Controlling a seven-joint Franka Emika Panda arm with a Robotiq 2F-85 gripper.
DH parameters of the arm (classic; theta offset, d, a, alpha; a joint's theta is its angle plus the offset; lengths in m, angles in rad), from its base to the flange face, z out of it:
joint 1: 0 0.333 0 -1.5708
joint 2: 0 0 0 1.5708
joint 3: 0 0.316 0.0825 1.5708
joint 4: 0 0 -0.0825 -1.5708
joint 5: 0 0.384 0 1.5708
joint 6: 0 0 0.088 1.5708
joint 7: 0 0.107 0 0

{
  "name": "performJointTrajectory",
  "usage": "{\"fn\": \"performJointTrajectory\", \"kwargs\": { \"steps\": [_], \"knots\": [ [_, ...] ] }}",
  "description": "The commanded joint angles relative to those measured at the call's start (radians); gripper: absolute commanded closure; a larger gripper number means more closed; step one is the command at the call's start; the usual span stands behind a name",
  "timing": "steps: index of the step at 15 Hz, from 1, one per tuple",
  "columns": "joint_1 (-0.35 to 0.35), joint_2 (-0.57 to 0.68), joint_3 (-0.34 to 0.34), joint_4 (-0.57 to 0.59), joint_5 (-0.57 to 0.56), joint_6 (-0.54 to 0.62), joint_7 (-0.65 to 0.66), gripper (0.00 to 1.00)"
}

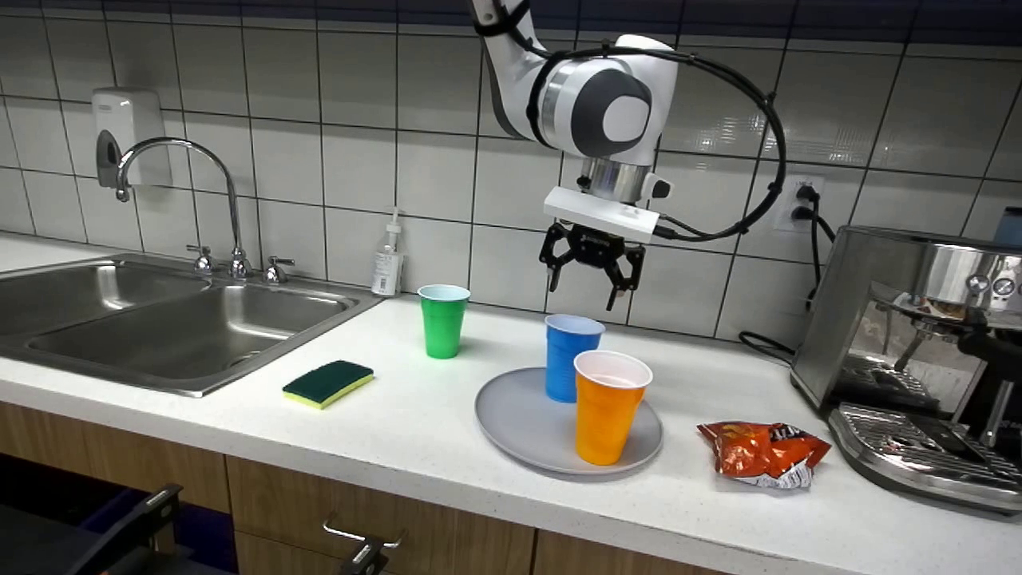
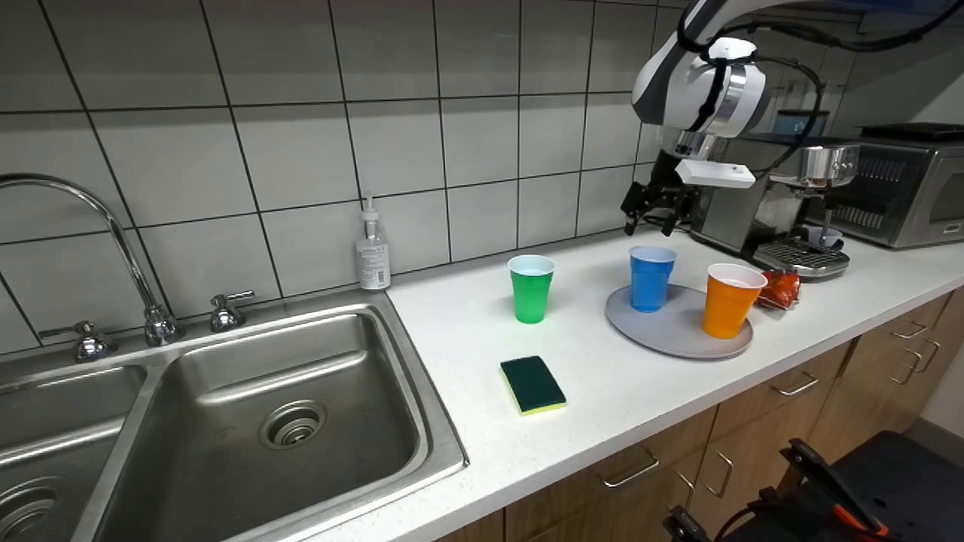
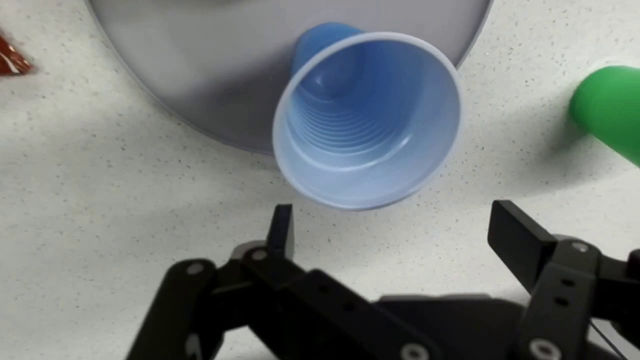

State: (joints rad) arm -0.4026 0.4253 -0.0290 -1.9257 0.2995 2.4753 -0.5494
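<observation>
Hovering empty, one hand (image 1: pixel 583 297) spread wide near two cups (image 1: pixel 568 363) on one plate (image 1: pixel 515 415).

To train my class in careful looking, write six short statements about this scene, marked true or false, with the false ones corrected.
1. The gripper hangs with its jaws apart, holding nothing. True.
2. The blue cup and the orange cup stand on the gray plate. True.
3. All three cups stand on that plate. False: the green cup stands on the counter.
4. The sponge lies between the sink and the plate. True.
5. The blue cup is full to the brim. False: from above it looks empty.
6. The orange cup lies on its side. False: it stands upright.
</observation>
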Motion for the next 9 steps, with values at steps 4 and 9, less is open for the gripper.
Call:
{"fn": "performJointTrajectory", "kwargs": {
  "steps": [4,9],
  "knots": [
    [0.059,0.0,0.029,0.024,0.018,0.019,0.061,0.0],
    [0.103,0.004,0.042,0.019,0.013,0.04,0.093,0.0]
  ]
}}
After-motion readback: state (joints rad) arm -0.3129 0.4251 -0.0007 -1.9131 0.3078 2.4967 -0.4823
